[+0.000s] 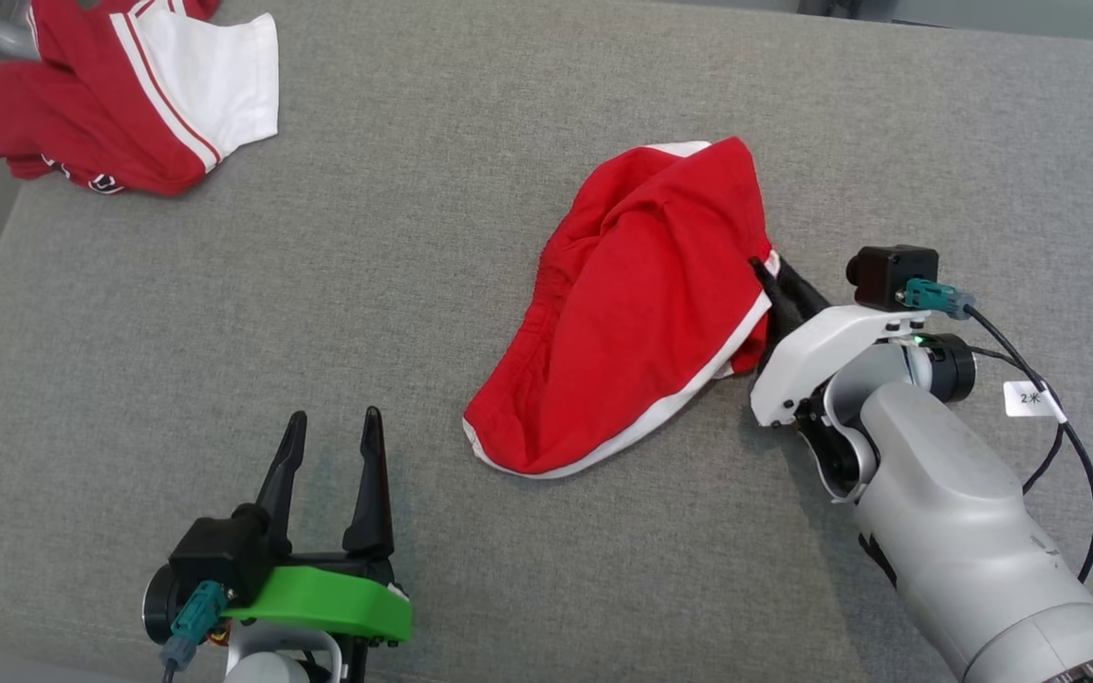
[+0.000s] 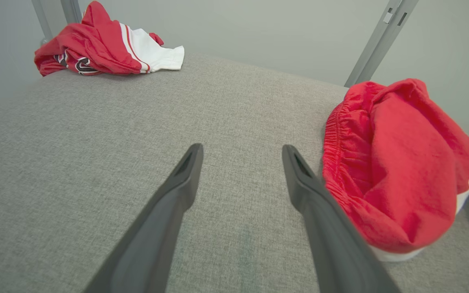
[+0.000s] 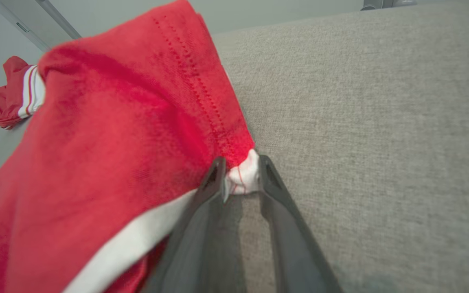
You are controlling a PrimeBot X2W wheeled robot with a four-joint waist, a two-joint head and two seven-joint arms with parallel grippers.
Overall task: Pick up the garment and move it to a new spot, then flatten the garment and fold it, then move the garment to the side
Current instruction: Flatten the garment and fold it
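The garment [image 1: 641, 304] is a pair of red shorts with white trim, lying crumpled right of centre on the grey cloth table [image 1: 319, 285]. My right gripper [image 1: 763, 275] is at its right edge. In the right wrist view the two dark fingers stand a little apart around the white hem corner of the garment [image 3: 116, 142], and the right gripper [image 3: 240, 175] is still closing on it. My left gripper [image 1: 333, 422] stands open at the lower left with nothing between its fingers. In the left wrist view the left gripper [image 2: 242, 152] is just left of the garment [image 2: 397, 162], apart from it.
A second red and white garment [image 1: 129, 95] lies bunched at the table's far left corner, also seen from the wrists as a red and white heap [image 2: 104, 44] [image 3: 10, 101]. Grey frame posts [image 2: 377, 40] rise behind the table's far edge.
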